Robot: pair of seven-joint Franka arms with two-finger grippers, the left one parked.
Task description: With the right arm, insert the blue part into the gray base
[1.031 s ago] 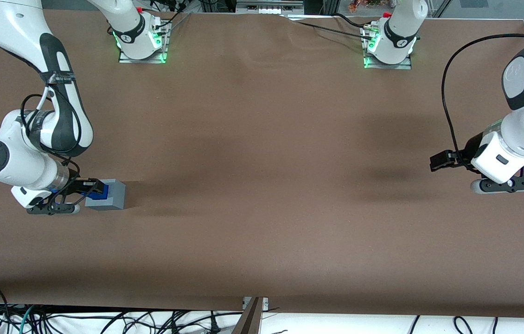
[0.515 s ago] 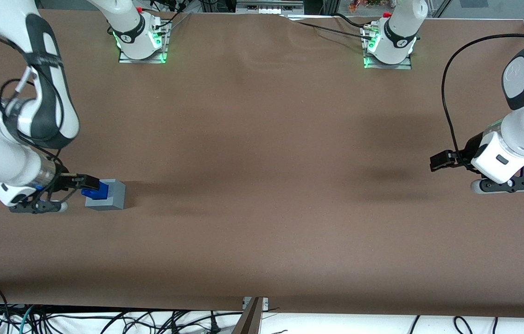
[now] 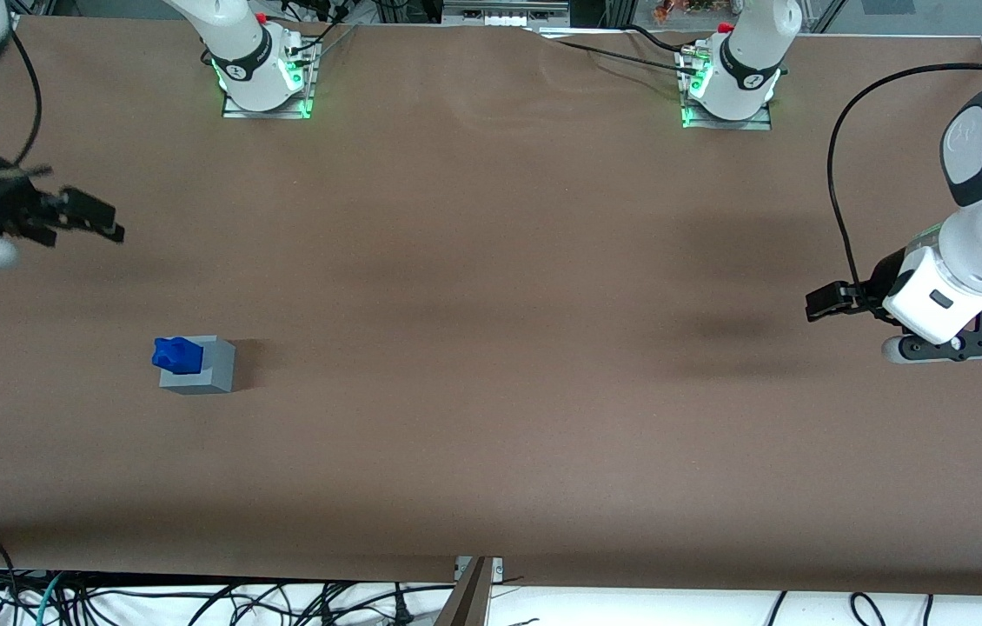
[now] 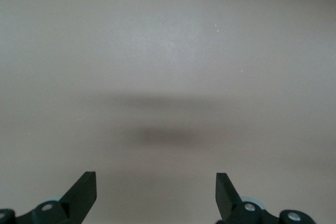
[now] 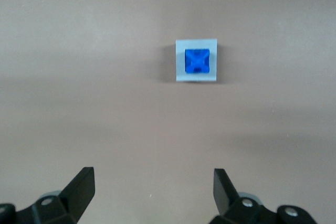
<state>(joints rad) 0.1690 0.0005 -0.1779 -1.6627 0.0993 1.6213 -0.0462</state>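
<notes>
The blue part (image 3: 176, 354) stands in the socket of the gray base (image 3: 211, 372) on the brown table, toward the working arm's end. From above, the blue part (image 5: 197, 60) fills the middle of the gray base (image 5: 180, 72). My right gripper (image 3: 78, 217) is raised well above the table, farther from the front camera than the base and apart from it. Its fingers (image 5: 81, 184) are spread wide with nothing between them, so the gripper (image 5: 153, 187) is open.
The brown table (image 3: 491, 287) stretches toward the parked arm's end. Two arm bases with green lights (image 3: 265, 74) (image 3: 730, 83) stand along the table edge farthest from the front camera. Cables lie below the near edge.
The gripper has let go of the blue part, which stays seated in the gray base. The arm has drawn back and risen, away from the front camera.
</notes>
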